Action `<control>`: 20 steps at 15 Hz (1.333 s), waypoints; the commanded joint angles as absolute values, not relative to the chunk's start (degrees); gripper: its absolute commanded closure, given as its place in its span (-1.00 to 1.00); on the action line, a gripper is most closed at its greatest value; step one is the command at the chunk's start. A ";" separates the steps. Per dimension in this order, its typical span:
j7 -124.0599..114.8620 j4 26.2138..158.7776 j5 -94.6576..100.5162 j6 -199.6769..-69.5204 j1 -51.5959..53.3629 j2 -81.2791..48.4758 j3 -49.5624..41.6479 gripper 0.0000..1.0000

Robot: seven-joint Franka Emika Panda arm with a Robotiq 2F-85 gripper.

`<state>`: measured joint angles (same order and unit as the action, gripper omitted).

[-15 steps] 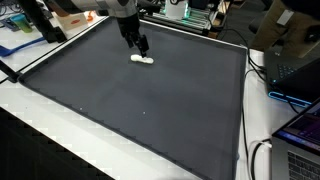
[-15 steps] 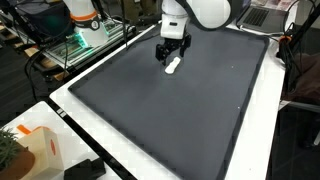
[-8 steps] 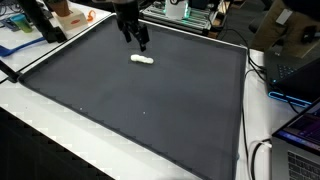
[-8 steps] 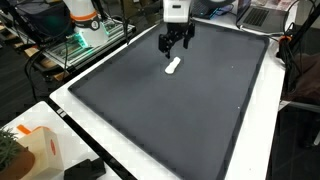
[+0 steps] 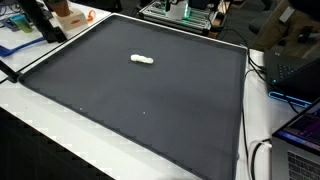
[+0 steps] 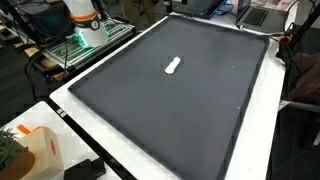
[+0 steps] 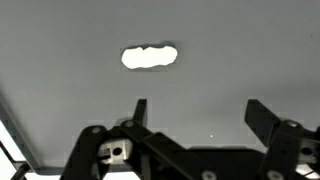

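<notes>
A small white lumpy object (image 5: 143, 60) (image 6: 173, 66) lies alone on the dark grey mat (image 5: 140, 110) (image 6: 180, 110), toward its far side in both exterior views. The arm is out of both exterior views. In the wrist view my gripper (image 7: 200, 112) hangs high above the mat, its two black fingers (image 7: 140, 108) spread wide with nothing between them. The white object (image 7: 150, 57) shows beyond the fingertips, well apart from them.
The mat lies on a white table (image 5: 30, 130) (image 6: 130, 150). Laptops and cables (image 5: 295, 80) crowd one side. A metal rack with green lights (image 6: 85, 42) stands beside the table. An orange-and-white box (image 6: 35, 145) and a black device (image 6: 85, 170) sit at the near corner.
The arm has risen away from the white object and left both exterior views. The white object stays where it lay on the mat.
</notes>
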<state>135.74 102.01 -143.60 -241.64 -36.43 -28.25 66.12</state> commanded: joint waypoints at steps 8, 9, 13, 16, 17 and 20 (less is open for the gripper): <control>128.75 115.20 -143.82 -238.81 -45.04 -18.88 75.09 -1.00; 128.33 116.33 -144.24 -235.87 -46.25 -17.27 75.35 -1.00; 127.74 124.59 -144.22 -222.28 -57.31 -11.80 84.53 -1.00; 127.17 131.81 -144.13 -213.94 -67.11 -7.80 95.05 -1.00; 126.57 133.85 -143.99 -213.09 -69.93 -7.19 98.77 -1.00; 122.95 138.17 -143.34 -213.22 -77.05 -5.94 109.50 -1.00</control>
<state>127.29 133.41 -143.60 -214.66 -70.10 -10.08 99.97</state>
